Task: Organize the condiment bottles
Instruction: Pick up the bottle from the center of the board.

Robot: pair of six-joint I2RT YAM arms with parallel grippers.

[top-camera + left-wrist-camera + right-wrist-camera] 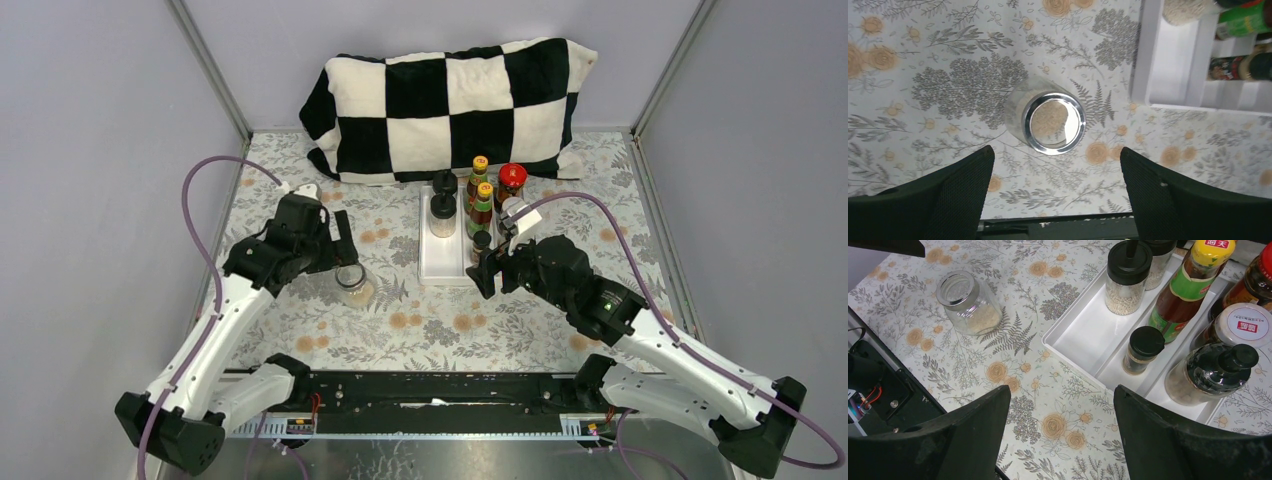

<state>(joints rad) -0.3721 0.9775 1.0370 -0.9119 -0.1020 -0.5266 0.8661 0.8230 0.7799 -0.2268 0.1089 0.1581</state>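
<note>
A squat clear glass jar [354,288] with a metal rim stands on the floral cloth left of the white tray [436,268]. My left gripper [345,255] hovers just above it, open and empty; in the left wrist view the jar [1053,122] sits just ahead of the open gripper [1055,150]. The tray holds two yellow-capped bottles [481,166], a red-lidded jar [511,178] and black-capped spice jars [442,207]. My right gripper [1063,390] is open and empty over the cloth at the tray's near corner. A small black-capped jar [1144,347] and a black-topped jar [1213,372] are close ahead of it.
A black-and-white checked cushion [450,105] lies behind the tray. Grey walls close in the sides. A black rail [430,390] runs along the table's near edge. A white-lidded jar [1243,322] stands at the tray's right side.
</note>
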